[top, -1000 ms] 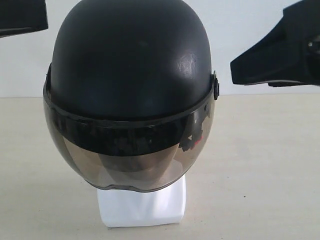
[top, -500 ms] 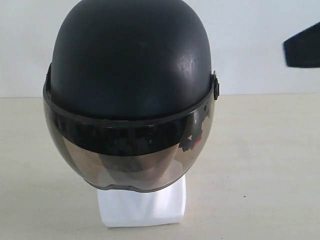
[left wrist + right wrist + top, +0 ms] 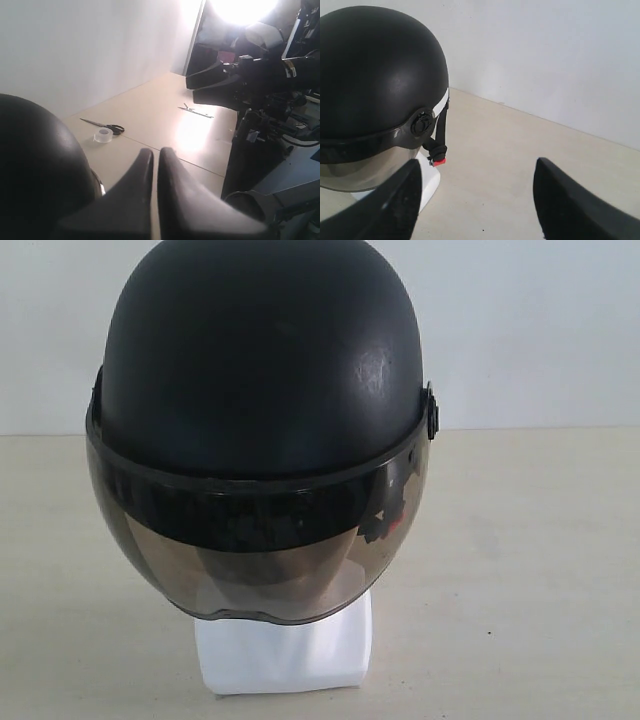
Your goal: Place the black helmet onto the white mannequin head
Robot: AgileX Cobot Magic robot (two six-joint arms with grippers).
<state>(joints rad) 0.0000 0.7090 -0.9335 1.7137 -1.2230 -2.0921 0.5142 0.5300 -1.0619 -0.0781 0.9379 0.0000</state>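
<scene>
The black helmet (image 3: 260, 370) sits over the white mannequin head (image 3: 285, 655). Its smoky visor covers the face, so only the head's white base shows below. Neither gripper appears in the exterior view. In the left wrist view my left gripper (image 3: 156, 151) is shut with nothing in it, and the black helmet (image 3: 35, 165) curves close beside it. My right gripper (image 3: 479, 167) is open wide and empty, off to the side of the black helmet (image 3: 375, 75). The chin strap's red buckle (image 3: 439, 162) hangs by the white mannequin head (image 3: 429, 181).
A pale table (image 3: 520, 570) carries the head, with a white wall behind. Scissors (image 3: 107, 127) and a roll of clear tape (image 3: 103, 135) lie farther along the table. The right arm (image 3: 240, 85) hovers over the table's far part, with equipment behind it.
Both grippers have left the exterior view. The left one went out at the upper left, the right one drew off to the right. The helmet has not moved.
</scene>
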